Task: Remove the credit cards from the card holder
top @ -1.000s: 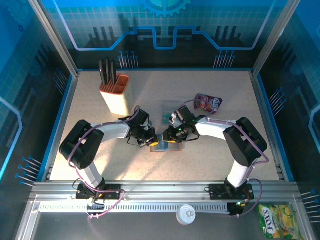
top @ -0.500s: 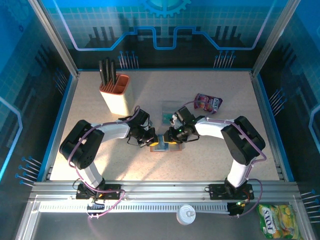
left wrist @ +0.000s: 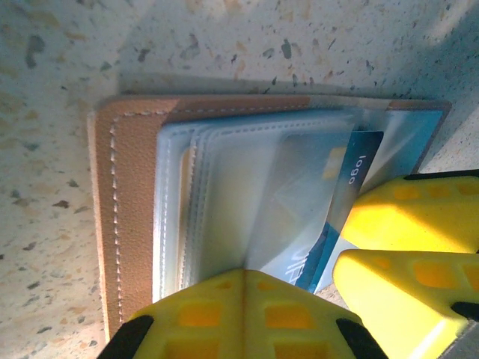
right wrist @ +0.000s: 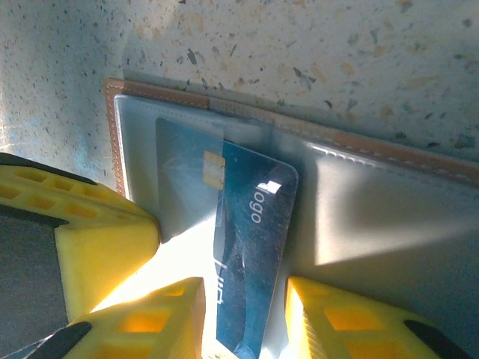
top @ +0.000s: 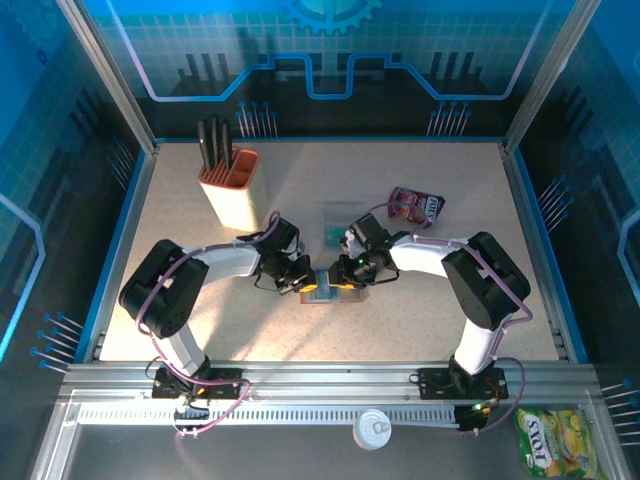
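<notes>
Seen from above, the card holder [top: 320, 297] lies on the bench [top: 320, 180] between the arms. The wrist views add that the right jaws straddle a blue card [right wrist: 251, 262] sticking half out of its pocket. The left jaws are clenched on the card holder.

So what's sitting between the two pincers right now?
The open card holder, seen in the top view between left pincer and right pincer; the right wrist view shows a teal credit card sticking out of it.

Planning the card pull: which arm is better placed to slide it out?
Right. The right jaws flank the blue card, which is half out of its clear pocket. The left jaws are shut and resting on the wallet, so they are better left steadying it.
</notes>
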